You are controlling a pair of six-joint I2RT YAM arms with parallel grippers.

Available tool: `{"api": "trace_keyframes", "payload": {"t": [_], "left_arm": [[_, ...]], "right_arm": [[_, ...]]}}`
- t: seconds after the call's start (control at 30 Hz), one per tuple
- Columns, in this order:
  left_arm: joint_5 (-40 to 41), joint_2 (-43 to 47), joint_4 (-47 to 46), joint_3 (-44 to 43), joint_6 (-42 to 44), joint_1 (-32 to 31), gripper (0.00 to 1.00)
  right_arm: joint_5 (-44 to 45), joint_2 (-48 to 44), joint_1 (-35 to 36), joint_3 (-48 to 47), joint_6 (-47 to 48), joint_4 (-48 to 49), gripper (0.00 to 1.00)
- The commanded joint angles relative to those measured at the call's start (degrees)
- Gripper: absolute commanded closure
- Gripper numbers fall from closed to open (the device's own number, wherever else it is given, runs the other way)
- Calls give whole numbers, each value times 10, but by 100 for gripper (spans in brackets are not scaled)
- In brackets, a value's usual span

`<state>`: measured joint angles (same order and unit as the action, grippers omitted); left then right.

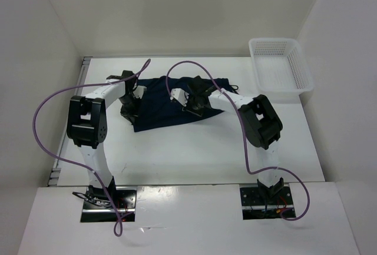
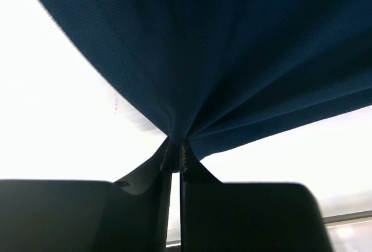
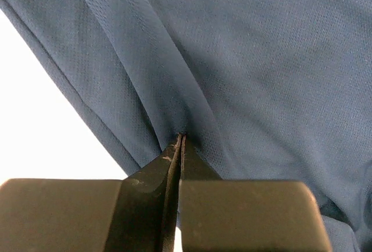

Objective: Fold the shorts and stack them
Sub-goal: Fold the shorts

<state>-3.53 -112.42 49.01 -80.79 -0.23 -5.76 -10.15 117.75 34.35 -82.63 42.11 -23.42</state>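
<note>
The dark navy shorts (image 1: 162, 103) lie spread on the white table between the two arms. My left gripper (image 1: 129, 109) is shut on the left edge of the shorts; in the left wrist view its fingertips (image 2: 174, 150) pinch a gathered fold of the navy fabric (image 2: 232, 48), which fans out from the pinch. My right gripper (image 1: 191, 109) is shut on the right part of the shorts; in the right wrist view its tips (image 3: 181, 138) pinch a crease in the fabric (image 3: 250, 60). A drawstring end (image 1: 233, 87) shows at the right edge.
A white mesh basket (image 1: 280, 64) stands at the back right of the table. White walls enclose the table (image 1: 177, 155) on the left, back and right. Purple cables loop above both arms.
</note>
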Motion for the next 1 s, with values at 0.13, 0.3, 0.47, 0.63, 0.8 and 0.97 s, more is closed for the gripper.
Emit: {"api": "trace_keyframes", "payload": {"t": [0.13, 0.3, 0.47, 0.63, 0.8, 0.97], "left_arm": [[-3, 13, 35, -23, 2, 9, 93], [-3, 25, 48, -30, 2, 9, 93], [-3, 25, 67, -24, 2, 4, 93], [10, 31, 72, 9, 2, -7, 91], [5, 6, 72, 20, 2, -13, 85], [-9, 7, 72, 20, 2, -13, 68]], "right_arm": [[-32, -69, -6, -17, 32, -64, 100], [-39, -92, -6, 12, 53, -81, 100], [-44, -103, -11, 30, 67, -94, 100], [-34, -115, -11, 62, 97, -95, 100], [0, -100, -11, 56, 41, -57, 72], [18, -129, -65, 28, -76, 0, 41]]}}
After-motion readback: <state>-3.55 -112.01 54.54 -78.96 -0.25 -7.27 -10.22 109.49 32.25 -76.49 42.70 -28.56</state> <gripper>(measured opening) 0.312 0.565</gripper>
